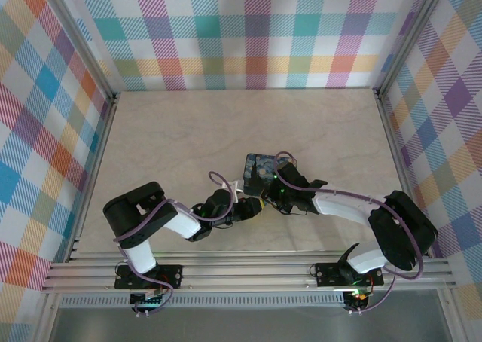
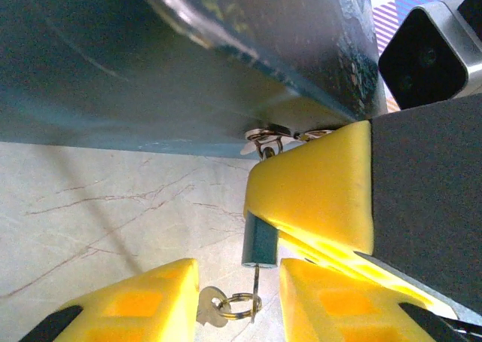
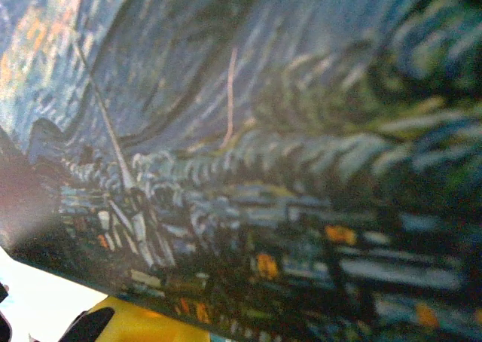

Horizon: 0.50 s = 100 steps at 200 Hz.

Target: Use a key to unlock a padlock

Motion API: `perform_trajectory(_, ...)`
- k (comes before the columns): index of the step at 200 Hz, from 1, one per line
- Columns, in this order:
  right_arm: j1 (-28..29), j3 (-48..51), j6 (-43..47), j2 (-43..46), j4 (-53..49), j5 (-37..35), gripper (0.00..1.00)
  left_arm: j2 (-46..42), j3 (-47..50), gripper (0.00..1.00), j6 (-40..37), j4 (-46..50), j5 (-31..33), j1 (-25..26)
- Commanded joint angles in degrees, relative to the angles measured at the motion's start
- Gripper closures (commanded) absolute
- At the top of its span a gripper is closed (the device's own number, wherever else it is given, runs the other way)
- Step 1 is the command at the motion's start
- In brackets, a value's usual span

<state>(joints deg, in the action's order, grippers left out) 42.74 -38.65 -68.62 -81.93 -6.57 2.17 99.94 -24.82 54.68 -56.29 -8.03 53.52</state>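
Observation:
The padlock (image 2: 260, 241), small with a blue body, hangs from the hasp of the dark-blue painted tin (image 2: 188, 63). Its silvery shackle (image 2: 263, 140) shows at the tin's lower edge. A yellow finger (image 2: 312, 195) of my right gripper (image 1: 279, 194) clamps the top of the padlock's body. A thin grey key (image 2: 256, 280) sticks into the underside of the padlock, with a split ring (image 2: 242, 306) and a second small key (image 2: 208, 306) dangling from it. My left gripper (image 2: 237, 304) stands open, one pad on each side of the key, the left pad close to the dangling key.
The tin (image 1: 260, 172) is held above the marbled tabletop (image 1: 188, 131), with both arms meeting at its near edge. Plaid walls close in the left, right and back. In the right wrist view the tin's painted lid (image 3: 263, 154) is very close.

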Motion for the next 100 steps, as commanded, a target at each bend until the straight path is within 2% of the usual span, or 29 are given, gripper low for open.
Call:
perform_trajectory(1, 0.68, -0.46, -1.51, 0.19, -2.89, 2.13, 1.0, 0.4, 0.14, 0.67, 1.12, -3.3, 0.03, 0.89)
perform_trajectory(82, 0.63, -0.61, -1.52, 0.19, -2.76, 2.13, 1.0, 1.77, 0.02, 0.8, 2.35, -4.3, 0.78, 1.87)
perform_trajectory(100, 0.61, -0.59, -1.51, 0.37, -2.84, 2.13, 1.0, 1.94, 0.03, 0.85, 2.45, -4.68, 0.89, 1.84)
